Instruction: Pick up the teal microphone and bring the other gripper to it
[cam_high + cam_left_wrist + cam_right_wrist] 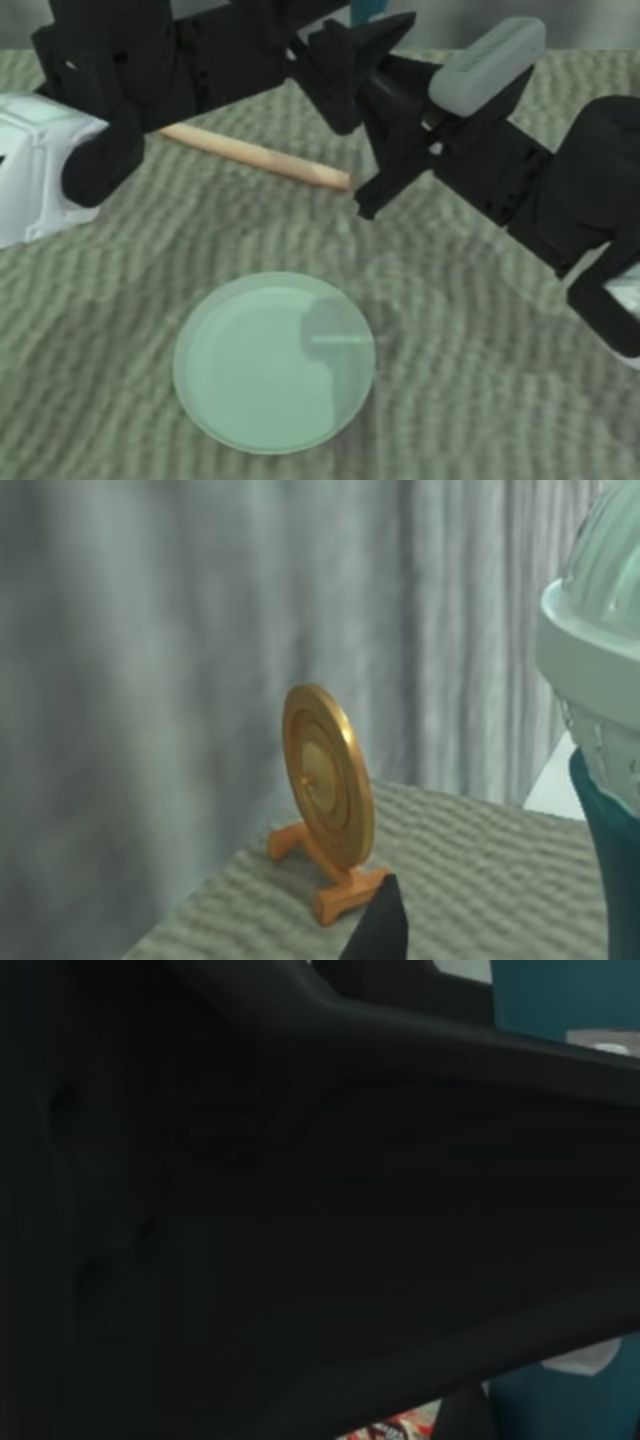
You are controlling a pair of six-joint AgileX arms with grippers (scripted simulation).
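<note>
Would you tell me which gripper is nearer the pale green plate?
Right, judging from the top view. The right gripper hangs just beyond the plate; the left gripper, holding the teal microphone, is farther back, past the rolling pin.

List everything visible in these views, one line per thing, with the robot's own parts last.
Microphone: one, teal handle and white head, raised close to the left wrist camera; in the top view only a teal sliver at the upper edge.
Rolling pin: one, tan wood, lying on the table behind the plate.
Plate: one, pale green, near middle of the table.
Round disc on stand: one, golden orange, upright at the table's edge.
Table: one, grey-green ribbed cloth.
Left pincer: black, raised top centre.
Right pincer: black, beside it.
</note>
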